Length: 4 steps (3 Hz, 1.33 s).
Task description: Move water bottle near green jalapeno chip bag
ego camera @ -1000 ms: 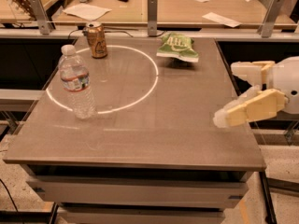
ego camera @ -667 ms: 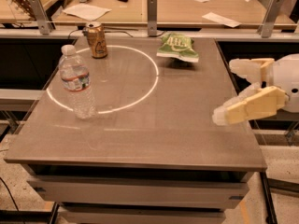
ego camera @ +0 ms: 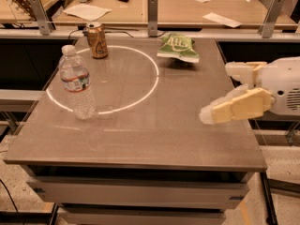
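Hand (ego camera: 216,93) held level over right side of table (ego camera: 140,139), fingers (ego camera: 243,108) seemingly apart, empty, far from water bottle (ego camera: 77,86).

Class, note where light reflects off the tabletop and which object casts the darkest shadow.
Camera view: a bright glare ring on the table, curving past the water bottle and can; darkest shadow under the green jalapeno chip bag; the gripper, open, hovers at the right edge.
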Available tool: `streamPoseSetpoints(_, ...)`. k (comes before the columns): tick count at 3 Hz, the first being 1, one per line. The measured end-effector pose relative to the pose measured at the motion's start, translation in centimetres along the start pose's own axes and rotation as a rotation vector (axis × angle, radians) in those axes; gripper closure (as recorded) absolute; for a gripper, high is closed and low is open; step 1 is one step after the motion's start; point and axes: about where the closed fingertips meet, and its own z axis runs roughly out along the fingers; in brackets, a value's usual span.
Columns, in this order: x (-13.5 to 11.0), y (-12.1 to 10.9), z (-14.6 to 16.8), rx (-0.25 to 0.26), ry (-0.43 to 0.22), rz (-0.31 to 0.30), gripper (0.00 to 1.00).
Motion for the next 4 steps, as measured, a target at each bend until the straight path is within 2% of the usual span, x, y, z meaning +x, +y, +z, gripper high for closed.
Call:
streamPoseSetpoints(1, 0.3, 0.8, 3.9, 0.068, -0.039, 0.077, 0.00)
streamPoseSetpoints(2, 0.2, 0.7, 7.9, 0.073, -0.099, 0.087, 0.00)
streamPoseSetpoints(3, 0.6, -0.5, 10.9, 0.066, -0.125, 0.070, 0.00)
streamPoseSetpoints(4, 0.7, -0.8, 14.1, 0.015, -0.125, 0.016, 0.00)
